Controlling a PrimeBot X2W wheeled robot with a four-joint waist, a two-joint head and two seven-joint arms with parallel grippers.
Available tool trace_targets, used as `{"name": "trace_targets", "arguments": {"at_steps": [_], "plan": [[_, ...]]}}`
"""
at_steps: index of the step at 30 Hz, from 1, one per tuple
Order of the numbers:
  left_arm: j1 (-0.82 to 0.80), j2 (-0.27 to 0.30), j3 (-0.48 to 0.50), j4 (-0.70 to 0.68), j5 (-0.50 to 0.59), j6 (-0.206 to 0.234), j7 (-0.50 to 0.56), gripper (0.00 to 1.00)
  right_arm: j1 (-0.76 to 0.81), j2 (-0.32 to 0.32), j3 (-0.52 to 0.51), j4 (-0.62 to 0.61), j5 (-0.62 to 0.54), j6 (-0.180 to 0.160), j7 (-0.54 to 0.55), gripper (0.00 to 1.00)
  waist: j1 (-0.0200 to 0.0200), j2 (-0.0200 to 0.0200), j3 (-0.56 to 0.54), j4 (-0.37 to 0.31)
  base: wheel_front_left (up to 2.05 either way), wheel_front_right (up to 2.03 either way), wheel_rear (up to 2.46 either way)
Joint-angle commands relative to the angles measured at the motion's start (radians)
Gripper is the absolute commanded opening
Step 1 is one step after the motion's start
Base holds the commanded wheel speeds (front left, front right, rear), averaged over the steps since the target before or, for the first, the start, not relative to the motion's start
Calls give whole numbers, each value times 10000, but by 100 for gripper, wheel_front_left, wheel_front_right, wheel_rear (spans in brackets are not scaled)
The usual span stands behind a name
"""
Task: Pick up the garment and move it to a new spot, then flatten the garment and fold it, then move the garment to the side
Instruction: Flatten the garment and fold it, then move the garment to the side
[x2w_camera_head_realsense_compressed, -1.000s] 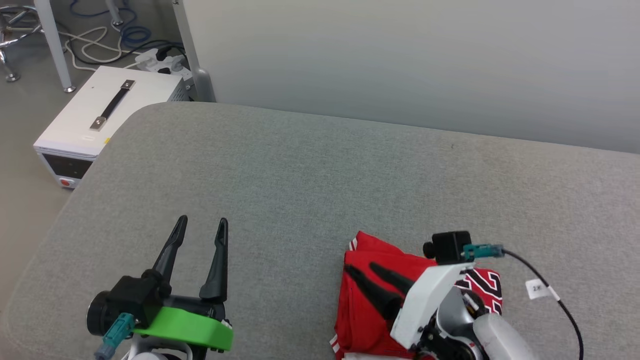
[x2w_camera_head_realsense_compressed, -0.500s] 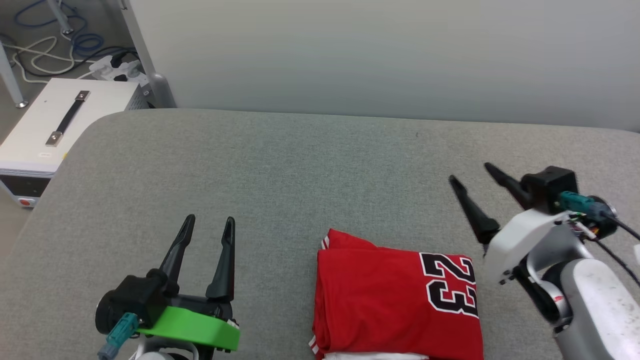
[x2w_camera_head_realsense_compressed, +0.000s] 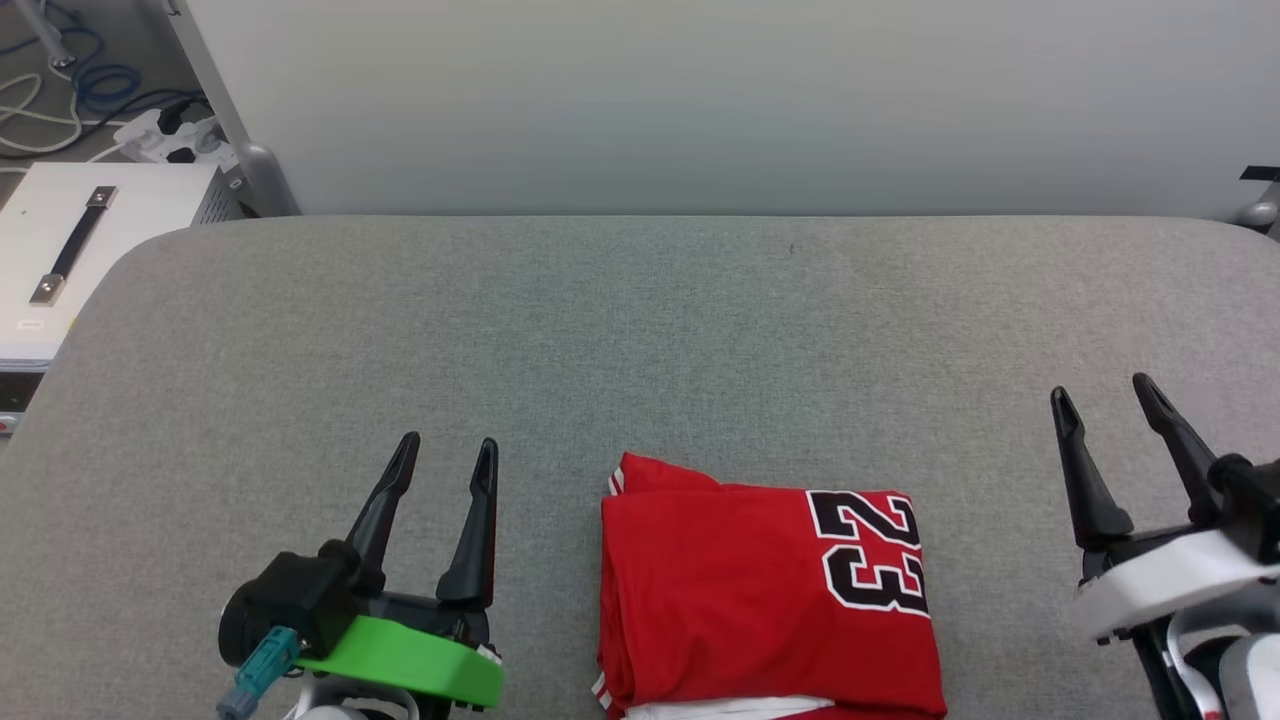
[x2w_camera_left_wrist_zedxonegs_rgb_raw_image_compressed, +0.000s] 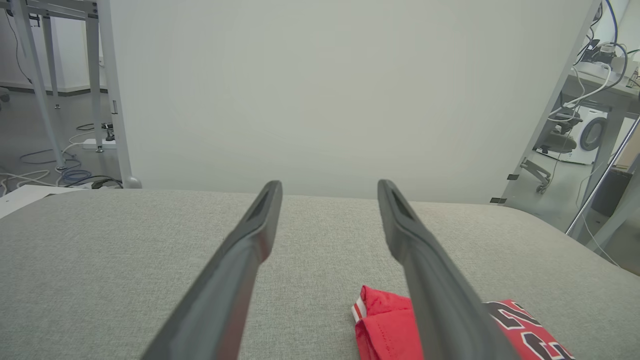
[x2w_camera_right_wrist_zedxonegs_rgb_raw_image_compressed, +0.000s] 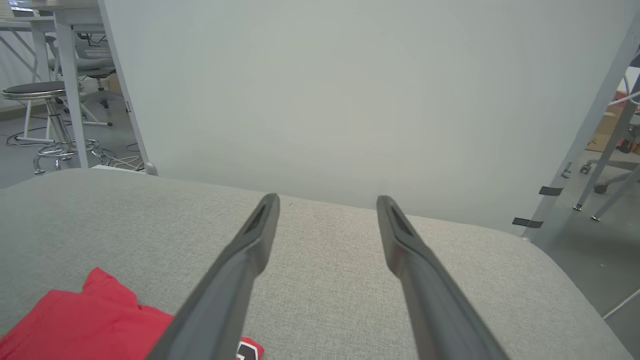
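**Operator:** Where is the garment?

**Technician:** The garment lies folded on the tabletop, at the near edge, with the number print facing up. The left end effector is released, fingers spread, just beside the garment's left edge. The right end effector is likewise released and stands apart from the garment on its right. Neither grasps anything.

**Operator:** Failure modes?

**Technician:** The step judged to be left is the move aside. A grasp on the top layer alone would likely unfold the stack. A one-sided pull would skew it. A drag toward the robot could take it off the near edge.

**Operator:** Containers?

**Technician:** One white case with a black handle sits beside the tabletop. It is closed, so its contents cannot be determined.
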Motion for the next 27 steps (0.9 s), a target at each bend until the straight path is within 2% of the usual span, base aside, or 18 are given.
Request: {"name": "trace_targets", "arguments": {"at_steps": [1,12,27], "plan": [[53,-66,25,8,-8,-27,-59,100,271,227,-101,-134,-37,-9,-178,100,0,0,18,-15,0,0,0],[113,-17,-45,163,-64,-27,-59,100,1431,1280,-587,-204,-256,-9,-948,100,0,0,110,-5,0,0,0],[53,-43,-92,316,9,-27,-59,100,1426,1521,-490,68,-337,-9,-903,100,0,0,66,79,0,0,0]]}}
